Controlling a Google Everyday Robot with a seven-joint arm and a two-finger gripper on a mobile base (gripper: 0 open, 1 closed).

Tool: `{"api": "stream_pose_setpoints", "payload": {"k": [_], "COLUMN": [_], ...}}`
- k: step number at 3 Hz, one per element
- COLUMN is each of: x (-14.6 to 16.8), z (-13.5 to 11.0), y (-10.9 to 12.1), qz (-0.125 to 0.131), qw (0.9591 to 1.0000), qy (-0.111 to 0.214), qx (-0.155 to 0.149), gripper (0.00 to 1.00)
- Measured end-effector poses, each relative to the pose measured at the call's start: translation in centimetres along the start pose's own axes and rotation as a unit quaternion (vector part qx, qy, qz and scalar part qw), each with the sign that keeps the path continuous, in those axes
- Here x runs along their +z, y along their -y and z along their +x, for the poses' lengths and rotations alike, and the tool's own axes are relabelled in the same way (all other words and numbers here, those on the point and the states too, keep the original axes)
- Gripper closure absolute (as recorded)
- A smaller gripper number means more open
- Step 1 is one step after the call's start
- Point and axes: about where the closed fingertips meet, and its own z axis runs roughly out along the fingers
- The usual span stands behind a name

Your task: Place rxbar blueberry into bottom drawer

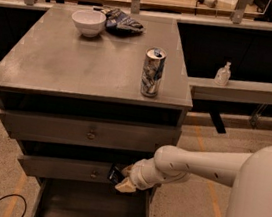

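While I am working the arm in low from the right of the cabinet, the gripper (121, 178) is hovering in front of the middle drawer (62, 169), and its jaws are pinching the rxbar blueberry (114, 174) by one end. The dark bar is sticking out just past the jaws on their far side, away from the arm, and it is hanging in the air close to the middle drawer's face. I am seeing the bottom drawer (87, 204) standing pulled out directly below the jaws, its dark tray showing nothing inside from here.

I am judging the pick as done and the carry as nearly done: the bar is in hand and over the drawer's mouth, but it is not yet down in the tray. What I am reckoning is left is a short descent, a release, and then pulling the arm clear. Well above the jaws, on the cabinet top, the printed can (152, 72), the white bowl (88, 21) and the patterned bag (122, 21) are sitting out of the way.
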Motion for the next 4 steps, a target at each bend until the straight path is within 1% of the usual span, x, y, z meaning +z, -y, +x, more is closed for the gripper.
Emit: {"api": "stream_pose_setpoints", "payload": {"k": [1, 2, 3, 4], "x": [0.0, 1.7, 3.9, 6.2], "z": [0.0, 1.0, 2.8, 4.5], "y": [0.0, -0.5, -1.4, -1.4], "qz": [0.000, -0.005, -0.008, 0.005], "qw": [1.0000, 0.9999, 0.9992, 0.9984], "qy": [0.000, -0.006, -0.008, -0.013], "qx": [0.000, 0.012, 0.040, 0.054], "gripper": [1.00, 1.00, 1.00, 1.00]}}
